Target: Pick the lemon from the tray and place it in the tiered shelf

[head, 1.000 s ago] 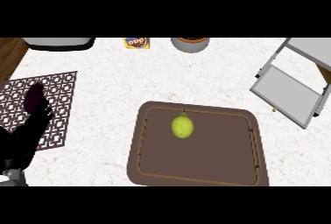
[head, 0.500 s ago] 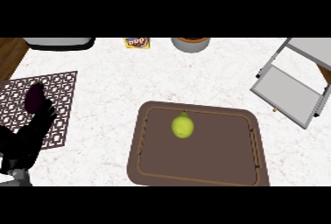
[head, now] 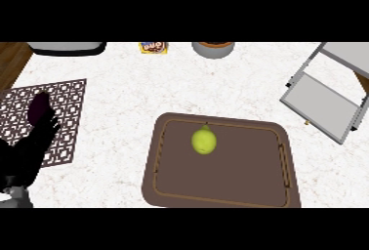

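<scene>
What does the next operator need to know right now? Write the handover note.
Left hand: open, fingers up, over the patterned mat at the view's left edge, holding nothing.
Right hand: not in view.
Lemon: lies untouched on the brown tray, in its upper left part.
Tiered shelf: at the right edge, above and to the right of the tray; nothing shows on its visible tiers.
Done: nothing yet.
Left: grasp the lemon, lift it off the tray, carry it right and set it in the shelf.
</scene>
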{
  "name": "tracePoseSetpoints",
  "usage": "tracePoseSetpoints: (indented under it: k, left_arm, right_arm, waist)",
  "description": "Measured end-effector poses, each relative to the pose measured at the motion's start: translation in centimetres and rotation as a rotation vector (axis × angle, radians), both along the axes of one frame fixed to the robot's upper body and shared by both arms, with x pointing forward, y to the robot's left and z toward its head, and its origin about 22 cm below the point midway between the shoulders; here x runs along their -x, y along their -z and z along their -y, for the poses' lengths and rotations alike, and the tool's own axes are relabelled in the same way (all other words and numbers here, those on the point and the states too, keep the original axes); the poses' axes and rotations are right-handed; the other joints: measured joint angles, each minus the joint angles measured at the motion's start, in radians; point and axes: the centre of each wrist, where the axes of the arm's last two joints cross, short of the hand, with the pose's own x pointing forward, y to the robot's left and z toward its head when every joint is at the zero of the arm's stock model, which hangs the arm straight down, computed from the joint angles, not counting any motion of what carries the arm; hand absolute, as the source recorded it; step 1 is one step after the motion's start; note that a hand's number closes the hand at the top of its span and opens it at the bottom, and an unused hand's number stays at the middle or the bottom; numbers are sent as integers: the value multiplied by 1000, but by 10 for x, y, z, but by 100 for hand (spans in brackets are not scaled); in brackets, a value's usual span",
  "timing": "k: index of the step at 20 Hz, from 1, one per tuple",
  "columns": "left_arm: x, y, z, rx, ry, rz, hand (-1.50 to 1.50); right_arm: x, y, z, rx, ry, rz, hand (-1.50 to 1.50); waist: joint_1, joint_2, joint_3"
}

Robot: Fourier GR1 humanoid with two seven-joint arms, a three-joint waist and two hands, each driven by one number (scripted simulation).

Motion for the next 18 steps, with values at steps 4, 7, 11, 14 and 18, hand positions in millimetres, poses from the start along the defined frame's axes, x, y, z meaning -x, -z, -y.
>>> tracePoseSetpoints:
  k: [4,7,11,14,18]
  left_arm:
    - [0,5,1,0,5,-4,0]
    - [4,4,5,3,10,-5,0]
    - [3,4,5,3,9,0,0]
    - [6,7,0,5,4,-3,0]
    - [3,7,-5,10,0,-5,0]
  right_arm:
    - [-1,6,14,-11,33,-13,-150]
    - [-3,9,24,9,22,-26,-150]
    - [-6,8,31,-3,-1,13,-150]
    - [-7,9,31,-34,-20,66,-150]
    - [-4,9,38,-123,-34,143,-150]
  waist:
    - [-3,-4,-3]
    - [-1,-12,-10]
    - [-1,-13,-11]
    - [-3,-12,-9]
    - [-5,-7,-5]
